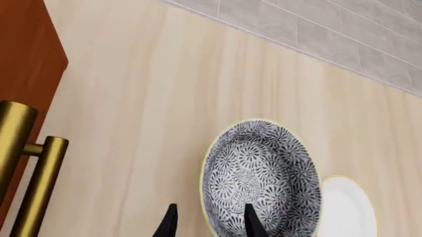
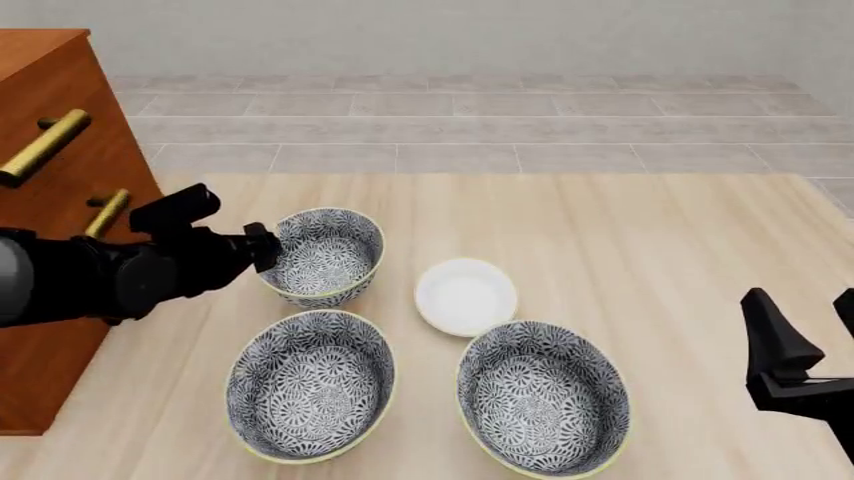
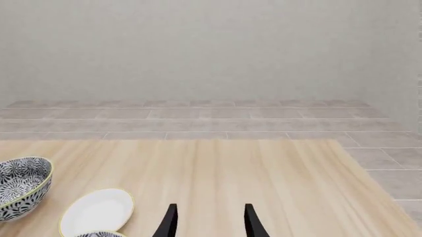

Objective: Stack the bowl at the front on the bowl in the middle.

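Three patterned bowls with pale rims stand on the table. The bowl at the front (image 2: 320, 255) (image 1: 260, 173) is the one farthest along the arms' reach; it also shows in the right wrist view (image 3: 23, 187). The bowl in the middle (image 2: 311, 385) sits nearer, on the left. My left gripper (image 2: 267, 248) (image 1: 210, 206) is open and straddles the front bowl's left rim, one finger inside and one outside. My right gripper (image 2: 805, 305) (image 3: 209, 207) is open over bare table at the far right, holding nothing.
A third patterned bowl (image 2: 543, 397) stands near right, its rim just visible in the right wrist view (image 3: 99, 233). A small white dish (image 2: 466, 295) (image 1: 346, 207) (image 3: 96, 212) lies between the bowls. A brown cabinet (image 2: 54, 130) with gold handles (image 1: 39, 187) flanks the left arm.
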You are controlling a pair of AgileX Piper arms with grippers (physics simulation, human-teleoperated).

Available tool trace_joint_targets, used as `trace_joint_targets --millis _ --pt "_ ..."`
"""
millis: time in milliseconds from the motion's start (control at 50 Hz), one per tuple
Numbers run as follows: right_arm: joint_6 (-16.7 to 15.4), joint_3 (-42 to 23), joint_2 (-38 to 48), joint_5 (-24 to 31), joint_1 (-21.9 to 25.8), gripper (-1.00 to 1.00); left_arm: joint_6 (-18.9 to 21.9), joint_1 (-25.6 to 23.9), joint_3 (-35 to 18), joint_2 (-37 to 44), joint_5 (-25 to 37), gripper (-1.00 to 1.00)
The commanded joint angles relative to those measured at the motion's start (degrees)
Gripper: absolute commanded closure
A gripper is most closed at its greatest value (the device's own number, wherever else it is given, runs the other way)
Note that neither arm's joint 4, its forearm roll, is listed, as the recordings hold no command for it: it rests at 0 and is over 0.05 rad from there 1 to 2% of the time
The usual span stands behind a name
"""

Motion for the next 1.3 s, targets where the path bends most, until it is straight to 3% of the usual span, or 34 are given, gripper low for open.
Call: trace_joint_targets --millis 20,1300 --pt "0.0 0.0 0.01 0.0 -0.09 -1.0 -0.31 -0.48 0.39 2.48 -1.78 -1.0" --pt "0.59 0.0 -0.83 0.5 -0.69 -1.0 1.13 -2.24 -0.76 10.09 -5.09 -1.0"
